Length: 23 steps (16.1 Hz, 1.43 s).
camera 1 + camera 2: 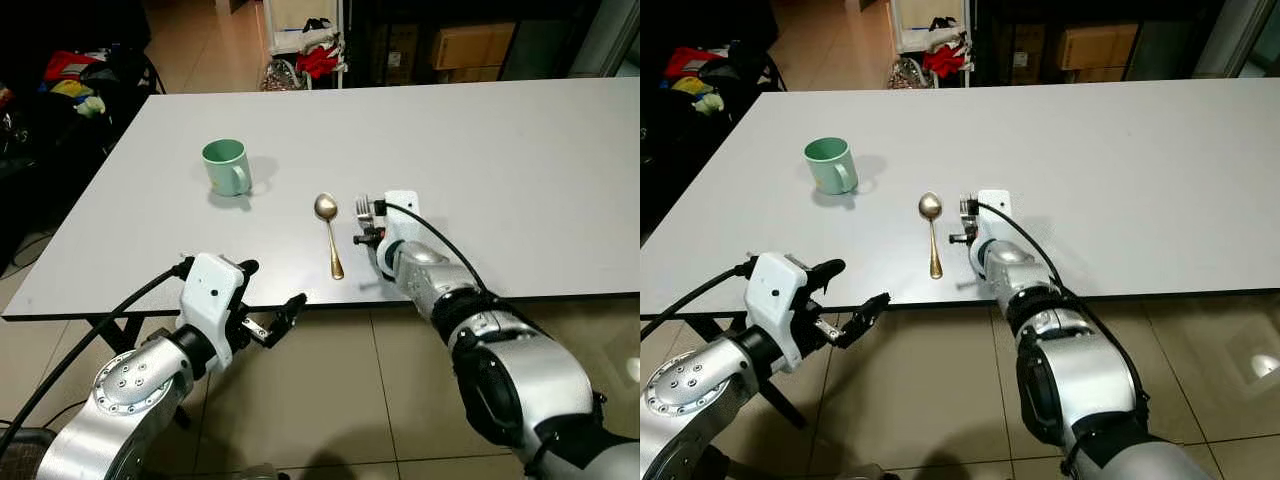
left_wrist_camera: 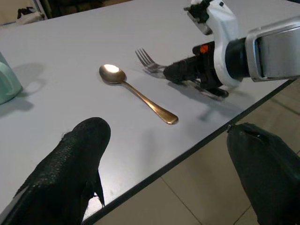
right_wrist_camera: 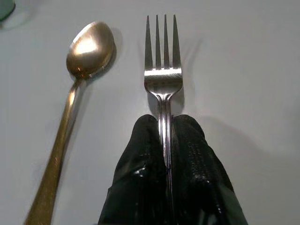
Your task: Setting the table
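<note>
Lower left of frame, left gripper hangs spread wide w/ nothing in it just off the table edge, green mug upper left, gold spoon at center, then right gripper pinched tight on fork handle, fork flat on tabletop beside spoon.

Right arm reaching forward and low, right gripper pinched tight — both black fingers pressed together. Left arm bent, held nearer the body, left gripper spread wide — fingers well apart, apparently level with its wrist.
</note>
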{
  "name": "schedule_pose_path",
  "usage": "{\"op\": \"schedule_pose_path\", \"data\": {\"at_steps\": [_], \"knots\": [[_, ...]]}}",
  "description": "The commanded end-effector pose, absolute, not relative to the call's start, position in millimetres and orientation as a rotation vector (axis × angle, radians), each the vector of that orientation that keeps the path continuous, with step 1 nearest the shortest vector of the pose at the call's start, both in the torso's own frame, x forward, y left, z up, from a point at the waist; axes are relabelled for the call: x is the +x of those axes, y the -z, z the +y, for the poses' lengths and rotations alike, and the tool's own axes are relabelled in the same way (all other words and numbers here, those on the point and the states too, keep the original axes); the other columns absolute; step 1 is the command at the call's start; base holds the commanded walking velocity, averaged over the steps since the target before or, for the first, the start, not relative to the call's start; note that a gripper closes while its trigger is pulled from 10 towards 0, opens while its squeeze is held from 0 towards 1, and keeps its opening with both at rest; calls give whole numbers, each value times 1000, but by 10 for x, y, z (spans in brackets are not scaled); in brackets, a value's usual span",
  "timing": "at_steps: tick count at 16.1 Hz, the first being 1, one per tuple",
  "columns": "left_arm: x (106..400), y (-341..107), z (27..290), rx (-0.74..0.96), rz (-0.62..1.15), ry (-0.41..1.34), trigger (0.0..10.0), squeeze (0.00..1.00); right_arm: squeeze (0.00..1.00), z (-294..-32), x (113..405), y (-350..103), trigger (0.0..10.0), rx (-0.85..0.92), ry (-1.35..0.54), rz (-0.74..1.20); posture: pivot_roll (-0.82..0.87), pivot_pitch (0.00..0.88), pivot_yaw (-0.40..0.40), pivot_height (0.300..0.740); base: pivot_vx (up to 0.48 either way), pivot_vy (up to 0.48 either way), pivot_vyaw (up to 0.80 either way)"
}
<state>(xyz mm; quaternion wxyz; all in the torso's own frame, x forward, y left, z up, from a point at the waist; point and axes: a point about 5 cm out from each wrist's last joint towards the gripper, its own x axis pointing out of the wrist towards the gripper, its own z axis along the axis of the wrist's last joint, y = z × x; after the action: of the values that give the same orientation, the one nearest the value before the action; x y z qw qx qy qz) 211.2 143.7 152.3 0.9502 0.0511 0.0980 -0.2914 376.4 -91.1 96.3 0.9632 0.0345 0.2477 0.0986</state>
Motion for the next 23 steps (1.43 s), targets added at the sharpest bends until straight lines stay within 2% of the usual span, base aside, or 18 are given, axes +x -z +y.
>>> {"op": "schedule_pose_path", "data": {"at_steps": [1, 2, 3, 4, 5, 6, 11, 16, 21, 22, 23], "knots": [[2101, -1548, 1453, 120, 199, 591, 10000, 0, 16, -892, 3809, -1050, 10000, 78, -198, 463, 115, 0, 51, 740, 0, 0, 0], [2103, -1548, 1449, 119, 200, 591, 10000, 0, 357, -884, 3816, -1067, 10000, 83, -208, 452, 115, 0, 50, 740, 0, 0, 0], [2105, -1548, 1447, 119, 200, 591, 10000, 0, 420, -883, 3818, -1071, 10000, 84, -211, 449, 116, 0, 50, 740, 0, 0, 0], [2110, -1547, 1447, 120, 200, 589, 10000, 0, 761, -882, 3820, -1075, 10000, 86, -216, 445, 117, 0, 49, 740, 0, 0, 0], [2118, -1546, 1447, 121, 200, 586, 10000, 0, 961, -877, 3820, -1078, 10000, 95, -226, 438, 118, 0, 48, 740, 0, 0, 0], [2125, -1545, 1448, 121, 199, 583, 10000, 0, 1000, -875, 3818, -1075, 10000, 95, -228, 433, 120, 0, 47, 740, 0, 0, 0], [2139, -1534, 1457, 128, 195, 560, 10000, 0, 1000, -887, 3816, -1071, 10000, 99, -225, 407, 119, 0, 45, 740, 0, 0, 0], [2151, -1549, 1468, 136, 179, 542, 10000, 0, 1000, -914, 3831, -1150, 10000, 157, -310, 316, 106, 0, 39, 740, 0, 0, 0], [2169, -1523, 1404, 124, 182, 570, 10000, 0, 1000, -990, 3745, -991, 10000, 36, -355, 392, 86, 0, 56, 740, 0, 0, 0], [2195, -1528, 1388, 116, 170, 559, 10000, 0, 0, -1012, 3752, -1028, 10000, 39, -356, 368, 86, 0, 50, 740, 0, 0, 0], [2201, -1527, 1383, 111, 167, 550, 10000, 0, 0, -1023, 3752, -1042, 10000, 46, -357, 357, 84, 0, 48, 740, 0, 0, 0]]}}
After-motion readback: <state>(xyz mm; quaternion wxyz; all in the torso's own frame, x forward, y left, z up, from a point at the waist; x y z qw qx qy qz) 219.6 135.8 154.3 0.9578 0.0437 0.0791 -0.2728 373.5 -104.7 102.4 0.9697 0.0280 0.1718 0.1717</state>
